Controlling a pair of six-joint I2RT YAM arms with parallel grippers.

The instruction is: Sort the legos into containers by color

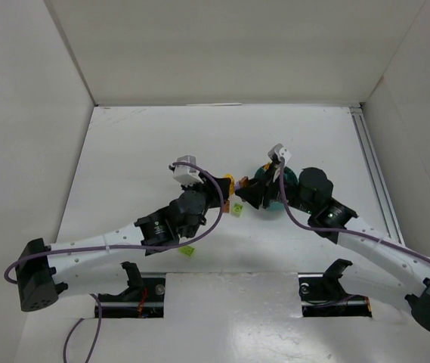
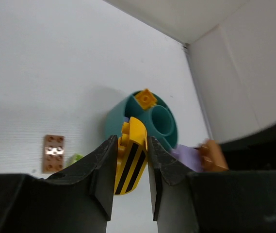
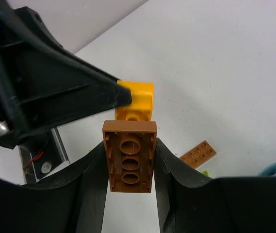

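Nearest the arm bases, a lime brick (image 1: 188, 250) lies alone on the white table (image 1: 124, 151) beside the left arm. Further out, the left jaws pinch a yellow piece with black stripes (image 2: 130, 162) by its sides. The right jaws clamp a brown brick (image 3: 130, 158), its hollow underside facing the wrist camera. Both pieces are held close together just beside the teal bowl (image 2: 114, 121). A flat brown plate (image 2: 54, 152) and a second lime brick (image 2: 75, 158) lie on the table near it. Beyond, an orange brick (image 2: 146, 98) sits in a far compartment beside the central cup (image 2: 163, 121).
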